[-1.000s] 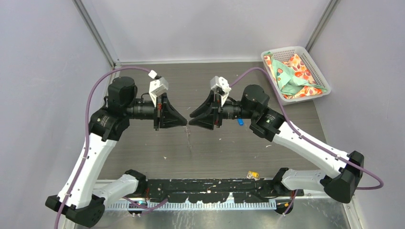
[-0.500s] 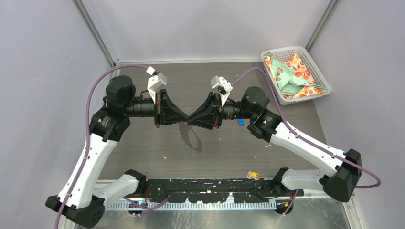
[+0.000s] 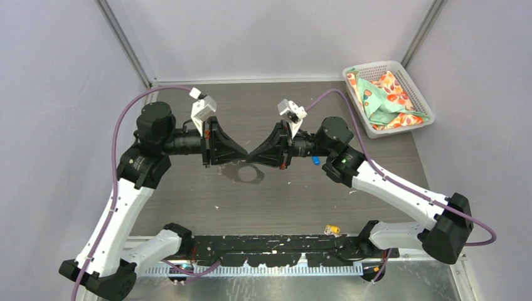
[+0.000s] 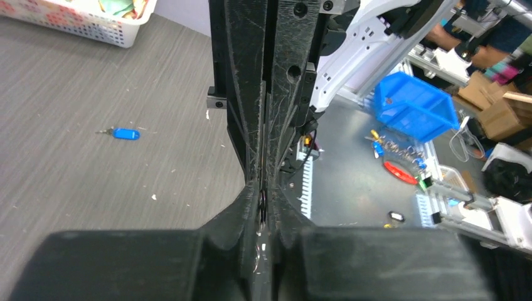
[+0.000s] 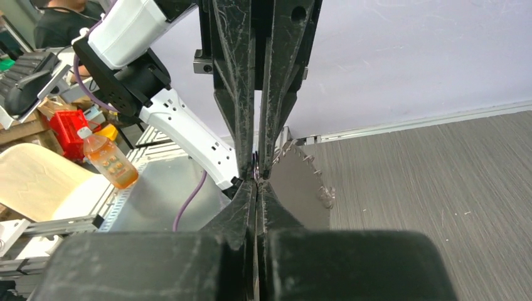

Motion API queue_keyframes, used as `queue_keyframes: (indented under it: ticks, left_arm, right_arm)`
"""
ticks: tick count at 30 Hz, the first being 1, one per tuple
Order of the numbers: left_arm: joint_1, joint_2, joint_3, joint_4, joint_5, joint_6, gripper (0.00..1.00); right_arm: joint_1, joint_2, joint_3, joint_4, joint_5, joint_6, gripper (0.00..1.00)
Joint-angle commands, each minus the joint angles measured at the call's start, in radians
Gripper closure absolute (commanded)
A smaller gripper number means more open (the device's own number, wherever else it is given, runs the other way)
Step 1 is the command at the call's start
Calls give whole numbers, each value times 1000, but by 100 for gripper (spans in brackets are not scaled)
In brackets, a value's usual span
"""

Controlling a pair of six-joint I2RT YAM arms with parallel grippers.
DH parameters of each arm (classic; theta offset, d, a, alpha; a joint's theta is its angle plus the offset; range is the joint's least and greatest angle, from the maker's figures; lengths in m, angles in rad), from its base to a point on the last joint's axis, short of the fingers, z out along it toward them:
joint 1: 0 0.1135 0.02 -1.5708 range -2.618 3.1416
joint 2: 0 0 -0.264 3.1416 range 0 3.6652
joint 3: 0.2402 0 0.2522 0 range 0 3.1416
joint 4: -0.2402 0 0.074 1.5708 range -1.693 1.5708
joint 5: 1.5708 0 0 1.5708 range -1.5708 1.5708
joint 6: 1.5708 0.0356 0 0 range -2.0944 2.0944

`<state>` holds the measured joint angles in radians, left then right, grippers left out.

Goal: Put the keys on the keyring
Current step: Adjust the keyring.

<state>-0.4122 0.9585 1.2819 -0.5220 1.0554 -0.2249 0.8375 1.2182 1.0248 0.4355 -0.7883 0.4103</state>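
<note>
**Tools meeting tip to tip over the counter, the keyring hanging beneath them.**
Over the last second the left tool (image 3: 242, 156) and right tool (image 3: 253, 157) have closed the small gap between them and now touch at mid-counter (image 3: 188, 194). Each has its jaws pressed together, apparently pinching the keyring. The keyring (image 3: 241, 172), seen edge-on a moment ago, has turned to show its flat face and round hole, well above the counter. Neither key is threaded. The blue key (image 3: 315, 160) lies under the right arm, and the yellow key (image 3: 331, 230) sits at the near edge. The keyring is held up, but threading probably needs one tool freed.
</note>
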Motion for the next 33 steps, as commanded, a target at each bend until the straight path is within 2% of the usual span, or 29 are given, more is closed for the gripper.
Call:
queue_keyframes:
  ticks: [1, 3, 6, 10, 11, 12, 14, 18, 21, 26, 33]
  left_arm:
    - [-19, 7, -2, 31, 2, -7, 77]
    - [-19, 12, 17, 1, -5, -3, 66]
    - [-17, 10, 31, -33, -8, -1, 64]
    - [-7, 6, 64, -110, -20, 38, 41]
    - [-2, 8, 79, -139, -22, 54, 39]
    - [2, 10, 91, -165, -22, 73, 40]
    - [4, 13, 93, -188, -13, 98, 49]
    - [4, 3, 50, -88, -6, 53, 61]
    - [4, 12, 39, -46, -6, 15, 62]
    - [3, 24, 26, -65, -8, 19, 64]
    - [-12, 25, 2, -145, -55, 119, 56]
  right_arm:
    - [2, -13, -13, 178, 62, 45, 99]
    - [1, -44, -35, 144, 91, 15, 99]
    - [1, -80, -57, 108, 125, -9, 99]
    - [1, -111, -65, 40, 149, -46, 99]
    - [2, -121, -66, 24, 151, -57, 99]
    - [1, -128, -65, 6, 152, -70, 99]
    - [1, -137, -59, -26, 148, -86, 99]
    - [1, -130, -43, -52, 132, -93, 99]
    - [0, -125, -36, -62, 130, -96, 99]
    - [1, -115, -21, -83, 138, -111, 99]
    - [2, -88, -2, -83, 112, -101, 99]
